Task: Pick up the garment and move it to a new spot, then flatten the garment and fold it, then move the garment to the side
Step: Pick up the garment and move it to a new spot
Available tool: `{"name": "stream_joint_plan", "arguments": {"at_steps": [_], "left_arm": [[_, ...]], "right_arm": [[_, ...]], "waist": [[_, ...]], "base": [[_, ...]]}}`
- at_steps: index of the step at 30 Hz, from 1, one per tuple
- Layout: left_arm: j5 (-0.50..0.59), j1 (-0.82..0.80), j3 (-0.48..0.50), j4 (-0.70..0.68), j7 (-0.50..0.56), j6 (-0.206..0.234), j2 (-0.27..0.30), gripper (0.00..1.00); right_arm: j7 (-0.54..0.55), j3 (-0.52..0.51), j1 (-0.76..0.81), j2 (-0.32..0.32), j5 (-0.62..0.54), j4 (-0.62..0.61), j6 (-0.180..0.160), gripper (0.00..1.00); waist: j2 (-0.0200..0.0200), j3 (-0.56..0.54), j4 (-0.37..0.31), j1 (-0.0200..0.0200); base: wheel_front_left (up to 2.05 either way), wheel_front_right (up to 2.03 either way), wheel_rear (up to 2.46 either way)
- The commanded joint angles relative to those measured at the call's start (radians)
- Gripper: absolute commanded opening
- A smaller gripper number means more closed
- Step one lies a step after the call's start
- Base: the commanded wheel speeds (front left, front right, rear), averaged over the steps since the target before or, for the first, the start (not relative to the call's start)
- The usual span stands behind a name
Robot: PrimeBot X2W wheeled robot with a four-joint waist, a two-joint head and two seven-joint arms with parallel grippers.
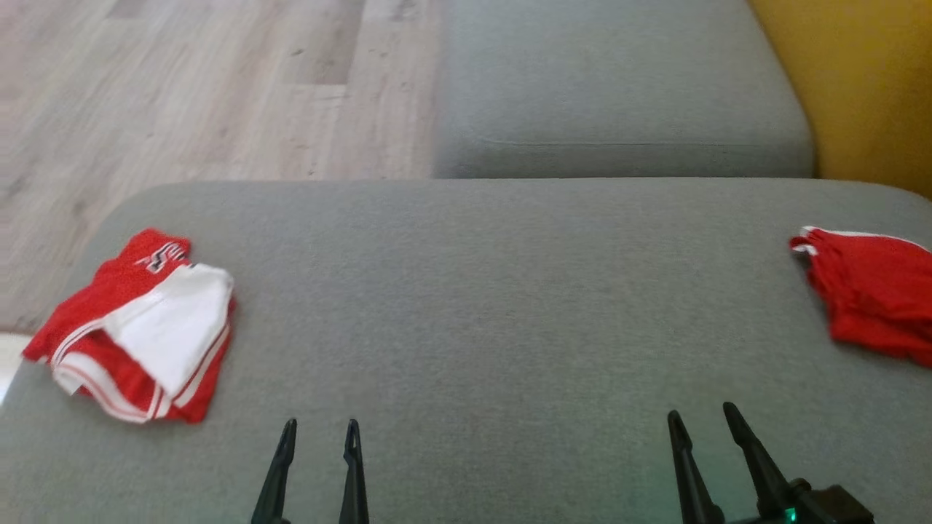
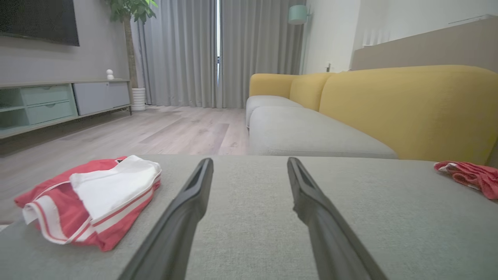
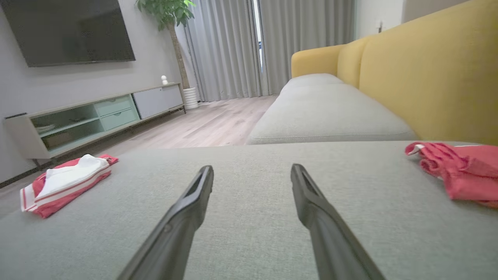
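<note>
Left hand [image 1: 322, 423] and right hand [image 1: 700, 410] released, empty, at front of grey sofa seat [image 1: 473, 291]. Crumpled red garment [image 1: 870, 291], possibly shorts, seen at seat's right edge: judged light, limp; white-trimmed edge to be pinched.

open cushion [image 1: 466, 306], folded garment [image 1: 138, 327] left — heap [image 1: 874, 298] right

Your left gripper [image 1: 320, 426] and right gripper [image 1: 703, 415] sit low side by side, well apart, each with its two dark fingers spread wide and pointing forward, nothing held between either pair of jaws.
</note>
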Motion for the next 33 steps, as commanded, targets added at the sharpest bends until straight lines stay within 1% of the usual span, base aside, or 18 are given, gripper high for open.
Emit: {"name": "stream_joint_plan", "arguments": {"at_steps": [1, 5, 6, 10, 14, 18, 21, 25, 27, 29, 31, 33], "left_arm": [[0.004, -0.060, 0.038, -0.028, -0.005, -0.002, -0.006, 1.00], [0.010, -0.067, 0.055, -0.031, -0.005, 0.001, -0.006, 1.00], [0.015, -0.071, 0.062, -0.034, -0.005, 0.004, -0.006, 1.00], [0.019, -0.076, 0.069, -0.037, -0.005, 0.006, -0.006, 1.00], [0.016, -0.078, 0.073, -0.041, -0.005, 0.011, -0.006, 1.00], [0.011, -0.083, 0.082, -0.044, -0.005, 0.018, -0.006, 1.00], [0.003, -0.089, 0.090, -0.048, -0.005, 0.020, -0.006, 1.00], [0.002, -0.108, 0.109, -0.060, -0.005, 0.020, -0.006, 1.00], [0.002, -0.132, 0.135, -0.076, -0.005, 0.021, -0.006, 1.00], [-0.003, -0.174, 0.171, -0.102, -0.005, 0.016, -0.006, 1.00], [-0.004, -0.248, 0.206, -0.124, -0.005, -0.005, -0.003, 1.00], [-0.002, -0.341, 0.243, -0.127, -0.005, -0.037, 0.016, 1.00]], "right_arm": [[-0.011, 0.027, -0.055, -0.009, 0.011, -0.034, -0.001, 1.00], [-0.011, 0.040, -0.056, -0.009, 0.034, -0.041, -0.001, 1.00], [-0.011, 0.042, -0.055, -0.009, 0.034, -0.041, -0.001, 1.00], [-0.011, 0.038, -0.061, -0.009, 0.023, -0.039, -0.001, 1.00], [-0.011, 0.037, -0.066, -0.009, 0.021, -0.036, -0.001, 1.00], [-0.011, 0.034, -0.072, -0.009, 0.014, -0.035, -0.001, 1.00], [-0.011, 0.034, -0.079, -0.009, 0.000, -0.034, -0.001, 1.00], [-0.011, 0.032, -0.087, -0.009, -0.014, -0.037, -0.001, 1.00], [-0.011, 0.019, -0.090, -0.009, 0.001, -0.038, -0.001, 1.00], [-0.011, 0.003, -0.101, -0.009, 0.007, -0.048, -0.001, 1.00], [-0.011, -0.012, -0.122, -0.009, -0.026, -0.062, -0.001, 1.00], [-0.011, -0.024, -0.141, -0.009, -0.051, -0.069, -0.001, 1.00]], "waist": [[0.0000, 0.014, 0.041, 0.0000], [0.0000, 0.025, 0.117, 0.0000], [0.0000, 0.032, 0.156, 0.0000], [0.0000, 0.049, 0.230, 0.0000], [0.0000, 0.061, 0.297, 0.0000], [0.0000, 0.074, 0.344, 0.0000], [0.0000, 0.091, 0.362, 0.0000], [0.0000, 0.116, 0.365, 0.0000], [0.0000, 0.140, 0.358, 0.0000], [0.0000, 0.195, 0.345, 0.0000], [0.0000, 0.256, 0.338, 0.0000], [0.0000, 0.308, 0.330, 0.0000]], "base": [[0.00, 0.00, 0.00], [0.00, 0.00, 0.00], [0.00, 0.00, 0.00], [0.00, 0.00, 0.00], [0.00, 0.00, 0.00], [0.00, 0.00, 0.00], [0.00, 0.00, 0.00], [0.00, 0.00, 0.00], [0.00, 0.00, 0.00], [0.00, 0.00, 0.00], [0.00, 0.00, 0.00], [0.00, 0.00, 0.00]]}}
